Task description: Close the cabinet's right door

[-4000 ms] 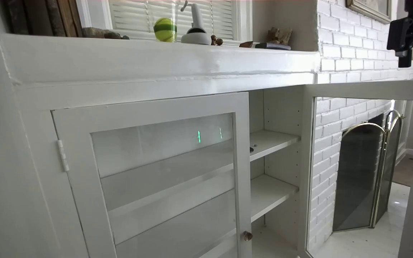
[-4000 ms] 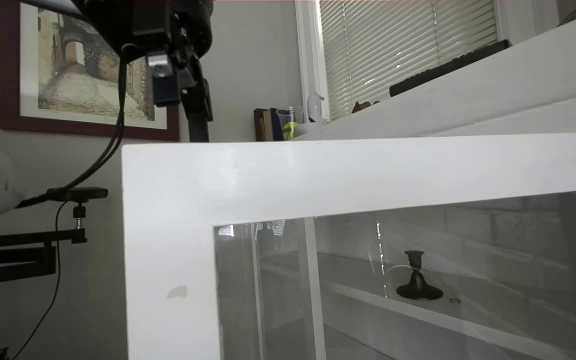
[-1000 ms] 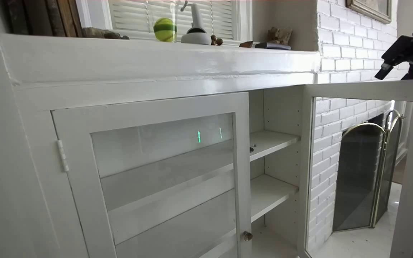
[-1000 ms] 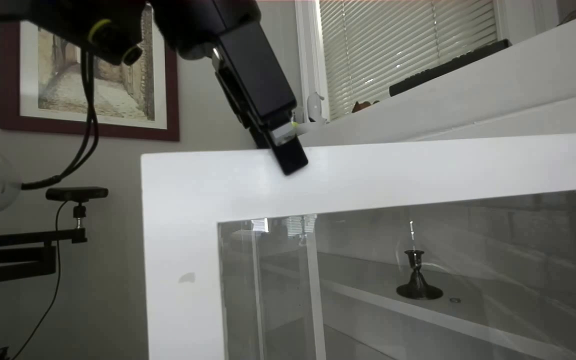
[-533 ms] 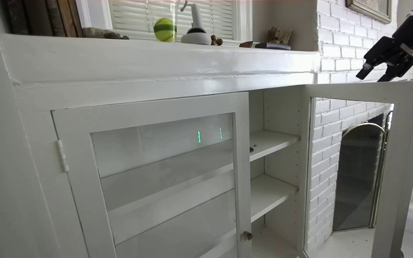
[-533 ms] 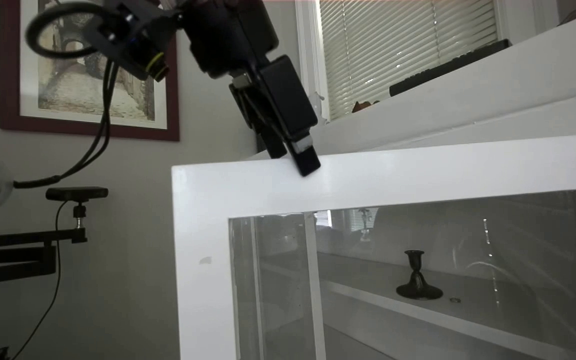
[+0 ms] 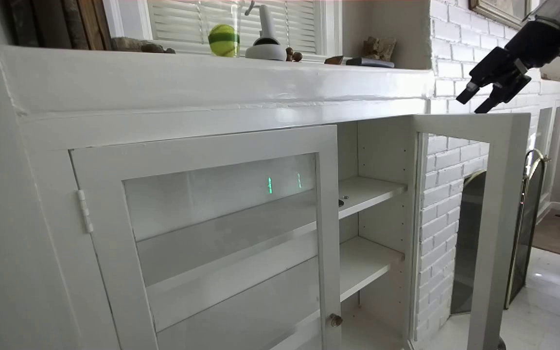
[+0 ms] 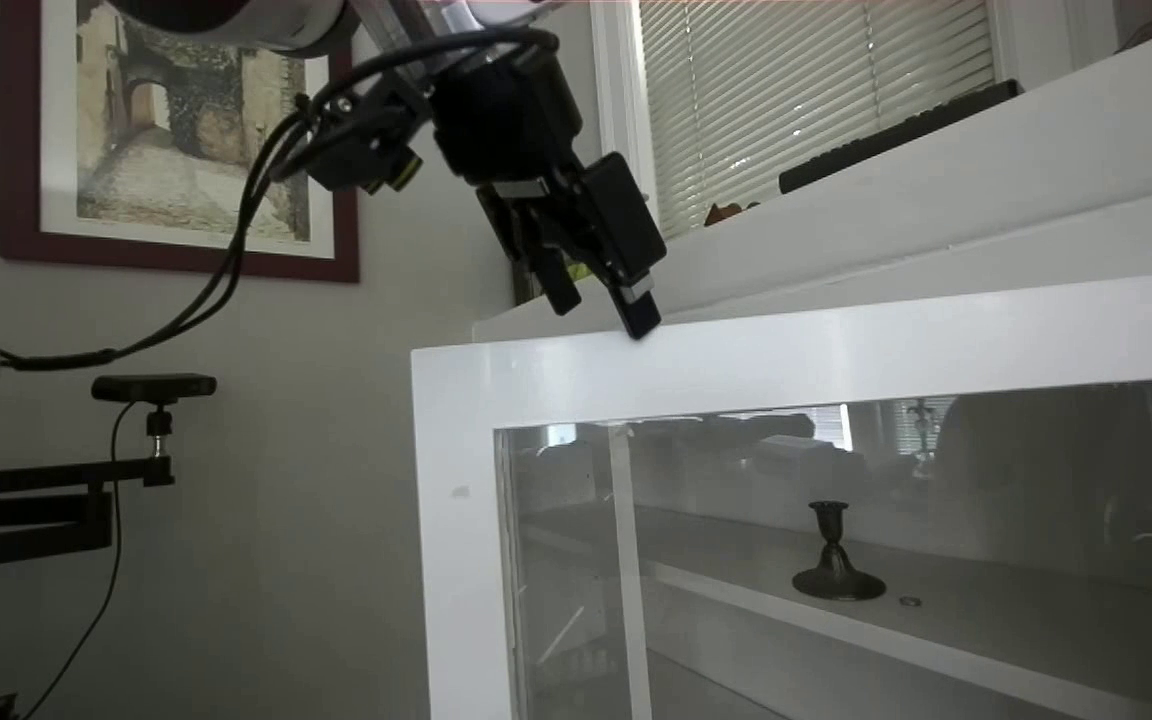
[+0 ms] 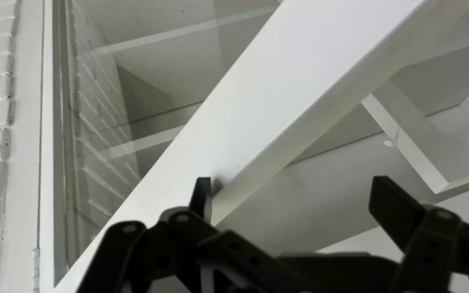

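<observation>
Rt. glass door (image 7: pixel 493 218) of built-in cab. (image 7: pixel 212 80) stands open at 4 o'clock in an exterior view. Pincer (image 9: pixel 290 183) spread, gripping nil; one finger (image 9: pixel 201 197) at door's outer face (contact unconf.), prob. to push it shut.

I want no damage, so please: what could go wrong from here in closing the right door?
One finger of the open gripper is at the top edge of the right door and may slip off. The other finger, past that edge, could hit the cabinet ledge before the door shuts.
</observation>
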You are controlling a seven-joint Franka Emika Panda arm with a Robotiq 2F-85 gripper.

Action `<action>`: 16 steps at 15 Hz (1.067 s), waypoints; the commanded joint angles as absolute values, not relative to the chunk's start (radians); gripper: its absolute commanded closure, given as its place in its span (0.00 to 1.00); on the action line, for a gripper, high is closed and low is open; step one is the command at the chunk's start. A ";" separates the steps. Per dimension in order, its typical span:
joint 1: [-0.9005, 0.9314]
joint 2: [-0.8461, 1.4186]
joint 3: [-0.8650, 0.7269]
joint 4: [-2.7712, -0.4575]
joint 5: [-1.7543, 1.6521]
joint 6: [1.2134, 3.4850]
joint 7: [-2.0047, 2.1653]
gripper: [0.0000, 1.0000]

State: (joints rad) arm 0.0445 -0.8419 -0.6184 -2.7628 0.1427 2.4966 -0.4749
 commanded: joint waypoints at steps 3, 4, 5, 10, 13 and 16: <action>0.211 -0.851 -0.738 -2.762 0.267 2.583 -0.598 0.00; 0.248 -0.856 -0.769 -2.762 0.291 2.599 -0.617 0.00; 0.275 -0.862 -0.789 -2.761 0.310 2.612 -0.628 0.00; 0.364 -0.850 -0.832 -2.760 0.299 2.654 -0.663 0.00; 0.369 -0.858 -0.800 -2.759 0.281 2.643 -0.667 0.00; 0.371 -0.896 -0.771 -2.758 0.285 2.627 -0.688 0.00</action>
State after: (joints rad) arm 0.3643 -0.8459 -0.7864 -2.7581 0.2785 2.6369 -0.6512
